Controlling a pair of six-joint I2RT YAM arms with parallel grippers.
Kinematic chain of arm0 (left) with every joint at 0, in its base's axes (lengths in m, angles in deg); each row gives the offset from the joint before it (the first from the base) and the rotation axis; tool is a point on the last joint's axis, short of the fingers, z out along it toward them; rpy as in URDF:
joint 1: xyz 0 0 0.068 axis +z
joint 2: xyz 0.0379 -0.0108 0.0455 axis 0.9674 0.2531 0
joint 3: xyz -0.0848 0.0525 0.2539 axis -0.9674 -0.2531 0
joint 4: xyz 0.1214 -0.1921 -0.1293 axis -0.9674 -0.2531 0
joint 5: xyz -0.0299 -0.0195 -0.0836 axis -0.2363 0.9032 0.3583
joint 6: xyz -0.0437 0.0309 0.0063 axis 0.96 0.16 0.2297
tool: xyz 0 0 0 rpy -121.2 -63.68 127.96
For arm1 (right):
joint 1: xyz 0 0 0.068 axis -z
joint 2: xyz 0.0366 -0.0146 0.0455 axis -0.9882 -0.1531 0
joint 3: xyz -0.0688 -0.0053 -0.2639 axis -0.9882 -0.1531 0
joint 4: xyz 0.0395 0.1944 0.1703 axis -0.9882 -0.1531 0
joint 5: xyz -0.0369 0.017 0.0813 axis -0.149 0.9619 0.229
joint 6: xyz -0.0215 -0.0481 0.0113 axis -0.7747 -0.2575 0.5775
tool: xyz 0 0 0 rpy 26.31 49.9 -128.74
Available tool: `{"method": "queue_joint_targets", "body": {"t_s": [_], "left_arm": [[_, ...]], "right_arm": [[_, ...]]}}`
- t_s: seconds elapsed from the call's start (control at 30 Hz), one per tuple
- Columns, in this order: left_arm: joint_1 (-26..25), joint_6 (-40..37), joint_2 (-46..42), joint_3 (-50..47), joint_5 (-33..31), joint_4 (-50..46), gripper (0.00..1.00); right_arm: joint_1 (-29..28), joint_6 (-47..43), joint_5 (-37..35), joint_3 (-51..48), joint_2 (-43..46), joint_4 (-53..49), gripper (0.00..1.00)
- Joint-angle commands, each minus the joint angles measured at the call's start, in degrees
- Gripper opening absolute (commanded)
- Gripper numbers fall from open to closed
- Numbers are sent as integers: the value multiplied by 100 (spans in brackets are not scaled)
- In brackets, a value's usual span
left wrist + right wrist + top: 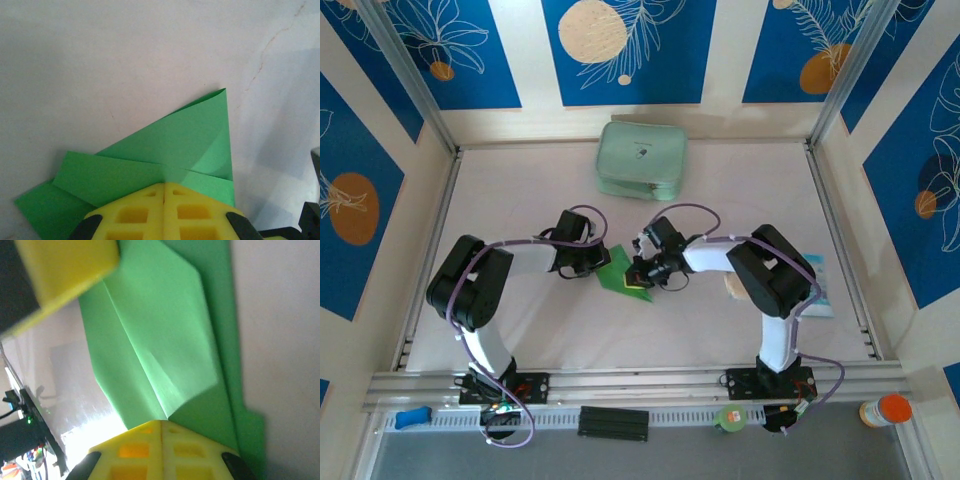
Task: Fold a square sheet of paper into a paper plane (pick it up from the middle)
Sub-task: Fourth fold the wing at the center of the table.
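Clenching its jaws tight, the left gripper [164, 187] is bearing on the left edge of the partly folded green paper [618, 276], which is lying on the middle of the table [750, 190], while the right gripper [161, 422], jaws likewise clenched, is bearing on its right edge.

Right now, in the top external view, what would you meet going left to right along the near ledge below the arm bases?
small blue object → flat black block → round green item → orange-capped container
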Motion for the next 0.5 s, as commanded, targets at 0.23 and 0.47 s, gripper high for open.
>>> {"method": "queue_joint_targets", "body": {"t_s": [0.23, 0.47], "left_arm": [[29, -221, 361, -179, -493, -659, 6], [21, -161, 117, 15, -33, -536, 9]], "right_arm": [[252, -133, 210, -1250, 1047, -372, 0], [269, -180, -101, -1040, 1865, -228, 5]]}}
